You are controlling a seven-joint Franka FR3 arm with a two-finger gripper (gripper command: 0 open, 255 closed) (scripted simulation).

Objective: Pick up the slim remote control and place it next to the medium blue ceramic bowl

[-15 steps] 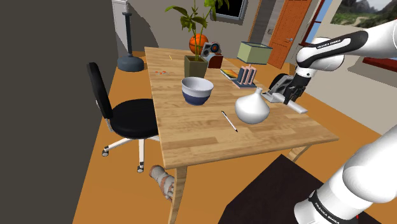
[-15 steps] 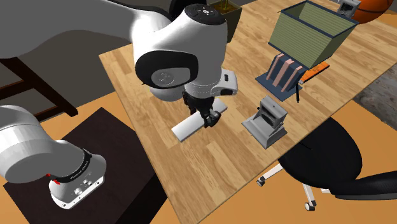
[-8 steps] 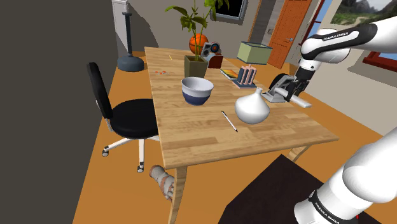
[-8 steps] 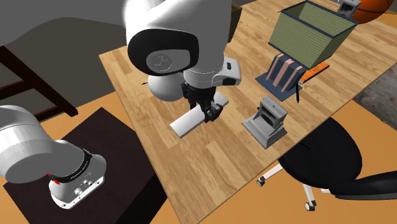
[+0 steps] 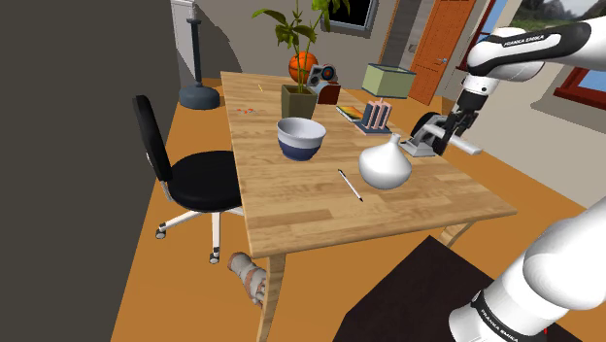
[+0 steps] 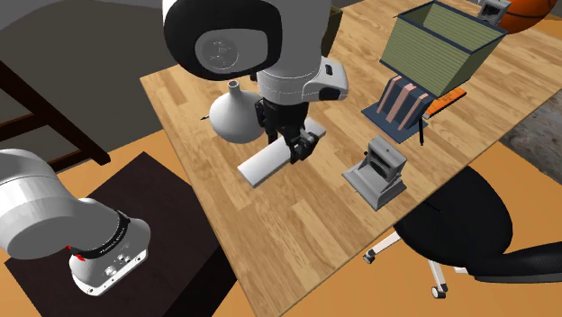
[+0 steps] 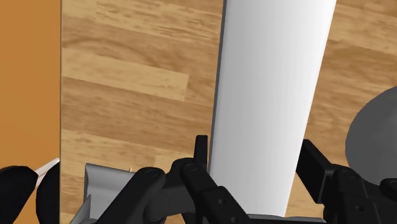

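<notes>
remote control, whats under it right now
The white remote control, clasped in the gripper, hangs above the wooden table; bare planks show on both sides of it in the wrist view. The strip of tabletop straight beneath it is covered by the remote itself.

white vase (image 5: 386, 165) stands near a pen (image 5: 350, 185); office chair (image 5: 199, 180) beside table (image 5: 311, 209)

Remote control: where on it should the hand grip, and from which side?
Across its narrow width, from above, pinching the two long edges. The remote control is a flat, slim slab, so only that width fits the hand. The hand holds it so now, off-centre; nearer the middle would likely balance better.
</notes>
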